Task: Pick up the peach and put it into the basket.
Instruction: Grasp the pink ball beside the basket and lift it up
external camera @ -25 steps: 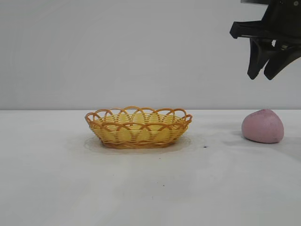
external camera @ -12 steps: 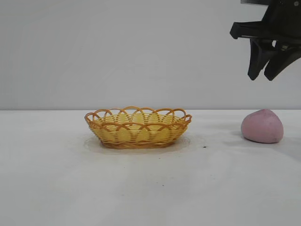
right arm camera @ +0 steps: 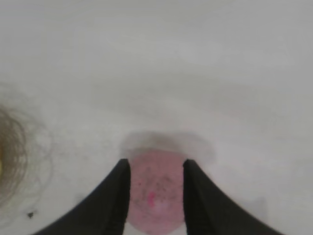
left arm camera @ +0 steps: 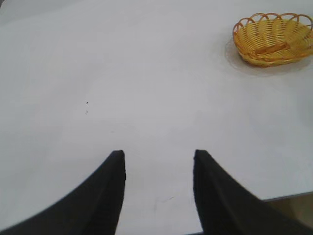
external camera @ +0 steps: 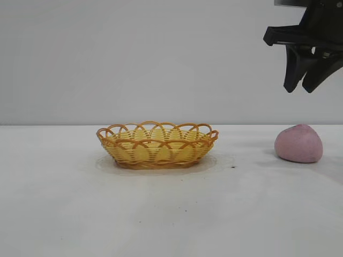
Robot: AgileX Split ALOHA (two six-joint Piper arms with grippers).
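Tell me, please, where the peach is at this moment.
In the exterior view the peach lies on the white table at the far right, apart from the basket, below the open right gripper, which hangs in the air above it.

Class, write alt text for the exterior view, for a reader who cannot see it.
A pink peach sits on a white table at the right, with the black right gripper hanging open in the air above it. A shallow yellow-orange wicker basket, nothing showing above its rim, stands apart near the middle.
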